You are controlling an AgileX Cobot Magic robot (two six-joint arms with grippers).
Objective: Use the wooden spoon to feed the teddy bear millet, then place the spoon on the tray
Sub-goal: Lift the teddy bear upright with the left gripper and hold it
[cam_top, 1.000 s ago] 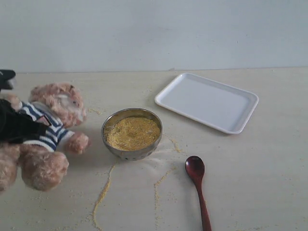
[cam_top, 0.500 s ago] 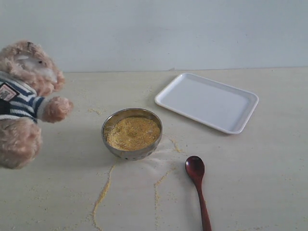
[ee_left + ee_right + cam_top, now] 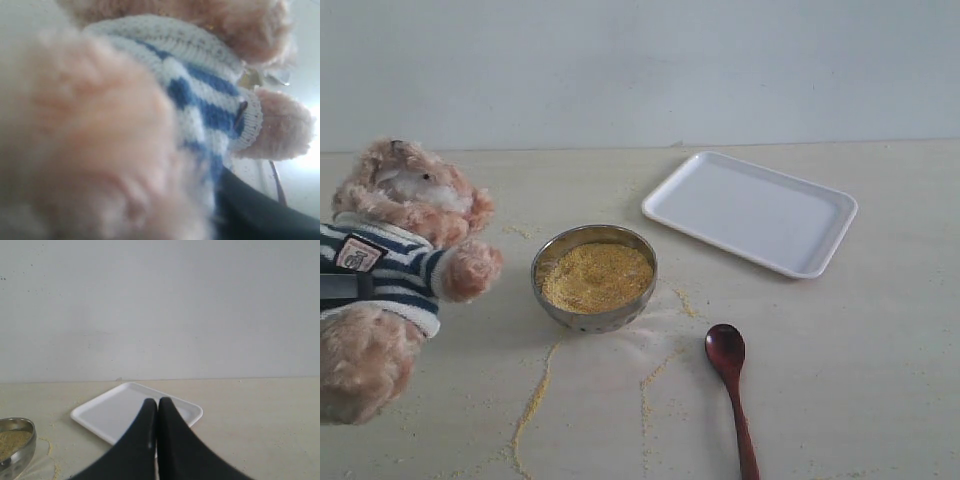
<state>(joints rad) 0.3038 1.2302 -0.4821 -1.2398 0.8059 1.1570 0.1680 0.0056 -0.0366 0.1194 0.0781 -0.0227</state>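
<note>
Teddy bear (image 3: 400, 250) is lifted upright beside millet (image 3: 596, 276), pinched in left hand (image 3: 342, 288); right hand (image 3: 158, 405) pressed together; wooden spoon (image 3: 735, 400) untouched.

Teddy bear (image 3: 390, 270) left of bowl (image 3: 595, 320); tray (image 3: 750, 210) behind, spoon (image 3: 730, 375) before.

The fluffy light-brown plush teddy bear (image 3: 405, 330) is shaggy and soft, its navy-and-white striped shirt (image 3: 200, 95) ribbed knit cloth (loops clear in the left wrist view). The round metal bowl (image 3: 595, 318) shines; its yellow millet (image 3: 597, 276) is grainy, matt. The dark reddish-brown wooden spoon (image 3: 728, 352) gleams smooth. Beyond the right gripper's (image 3: 158, 402) matt black fingers (image 3: 140, 440), the white plastic tray (image 3: 112, 415) looks smooth.
</note>
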